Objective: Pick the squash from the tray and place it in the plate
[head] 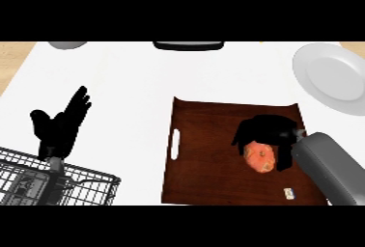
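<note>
The black right hand (269, 131) curls over the orange, lumpy squash (261, 157), which lies on the dark brown wooden tray (206, 159). The round white plate (335, 77) sits well apart, beyond the tray. The black left hand (61, 126) rests open, fingers up, above a black wire basket (50, 181).

Even, bright light washes the white tabletop (135, 87), which shows almost no shadows. The dark tray (214, 159) carries a soft sheen. Beyond it, the plate (335, 77) shades gently grey.
</note>
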Tool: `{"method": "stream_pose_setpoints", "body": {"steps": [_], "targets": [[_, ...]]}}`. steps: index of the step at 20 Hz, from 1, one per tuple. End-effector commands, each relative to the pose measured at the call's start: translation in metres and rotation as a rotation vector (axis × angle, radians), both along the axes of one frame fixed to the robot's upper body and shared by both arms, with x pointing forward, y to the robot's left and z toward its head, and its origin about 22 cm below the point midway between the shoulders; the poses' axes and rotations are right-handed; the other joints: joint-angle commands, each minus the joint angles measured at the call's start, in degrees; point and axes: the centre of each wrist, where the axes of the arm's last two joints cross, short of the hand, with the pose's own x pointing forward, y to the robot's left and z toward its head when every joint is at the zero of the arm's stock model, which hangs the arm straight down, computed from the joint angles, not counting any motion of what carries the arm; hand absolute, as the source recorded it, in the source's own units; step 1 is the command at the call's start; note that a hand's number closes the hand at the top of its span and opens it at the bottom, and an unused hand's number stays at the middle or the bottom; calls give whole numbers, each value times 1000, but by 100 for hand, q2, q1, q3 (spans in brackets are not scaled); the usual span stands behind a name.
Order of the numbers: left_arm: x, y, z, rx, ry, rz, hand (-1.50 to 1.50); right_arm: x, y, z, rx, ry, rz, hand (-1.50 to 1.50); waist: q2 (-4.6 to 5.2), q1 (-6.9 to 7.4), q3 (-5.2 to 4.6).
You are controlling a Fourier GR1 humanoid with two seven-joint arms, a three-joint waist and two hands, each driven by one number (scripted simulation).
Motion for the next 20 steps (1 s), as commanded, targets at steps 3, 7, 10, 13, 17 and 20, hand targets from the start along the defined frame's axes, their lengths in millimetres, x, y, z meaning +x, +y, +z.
{"method": "stream_pose_setpoints", "body": {"steps": [3, 7, 10, 13, 17, 20], "targets": [[-4, 5, -4, 0, -5, -1, 0, -16, 13, -14, 23, 97, 81, 150, 53, -28, 49], [2, 2, 11, 5, -2, -2, 0, -24, 8, -8, 86, 82, 43, 150, 39, -60, 49], [-1, 2, 2, 7, 5, 9, 0, -9, -12, -7, 167, -24, -8, 150, 62, -12, 53], [-3, 4, 10, 14, 12, 20, 0, -1, -11, 9, 191, -93, -275, 150, 34, -50, 51], [-8, -1, 5, 6, 10, -6, 0, 14, -35, 12, 171, -162, -727, 150, 21, -74, 49], [-9, 0, -4, -1, 33, 28, 0, 27, -40, 50, 310, -326, -859, 150, 23, -120, 48]]}}
